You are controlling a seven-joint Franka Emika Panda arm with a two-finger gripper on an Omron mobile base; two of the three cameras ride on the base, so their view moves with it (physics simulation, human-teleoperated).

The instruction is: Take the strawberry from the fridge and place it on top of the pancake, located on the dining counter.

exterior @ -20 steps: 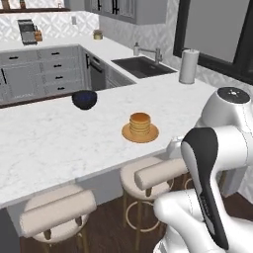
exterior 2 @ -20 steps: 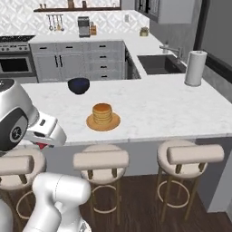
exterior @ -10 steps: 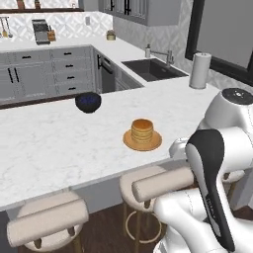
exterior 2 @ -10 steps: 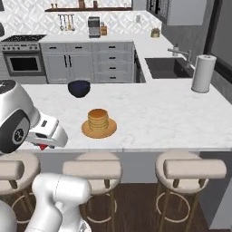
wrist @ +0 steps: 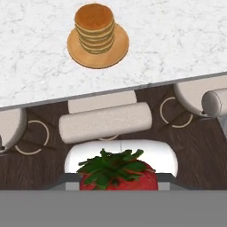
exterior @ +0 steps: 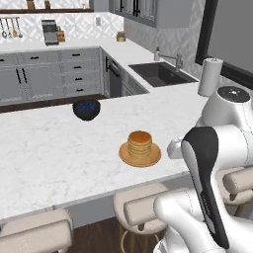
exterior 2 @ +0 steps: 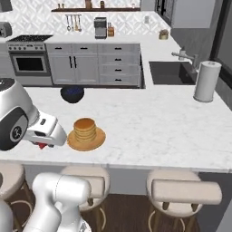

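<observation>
The pancake (exterior: pixel 140 144) is a short stack sitting on a flat round orange-tan plate (exterior: pixel 126 157) near the front edge of the white marbled table (exterior: pixel 49 153). In the hand view the stack stands at the top, with the table edge running across below it and the padded stools (wrist: pixel 105 121) on the dark wood floor (wrist: pixel 195 146) underneath.

The strawberry (wrist: pixel 116 173) shows at the bottom of the hand view, red with its green leafy cap facing the camera, held at the tool (wrist: pixel 117 181). The tool's tips are hidden behind the fruit, so how the jaws stand cannot be read directly, but the berry hangs there above the stools and off the table, well short of the pancake. In the right base view a small spot of red (exterior 2: pixel 42 145) peeks out beneath the white hand, just left of the plate and over the table's front edge.

A dark blue bowl (exterior: pixel 86 109) rests farther back on the table, well apart from the pancake. A white paper towel roll (exterior 2: pixel 207 81) stands upright at the far right corner, near the dark sink (exterior 2: pixel 170 72) with its tap (exterior 2: pixel 185 55).
</observation>
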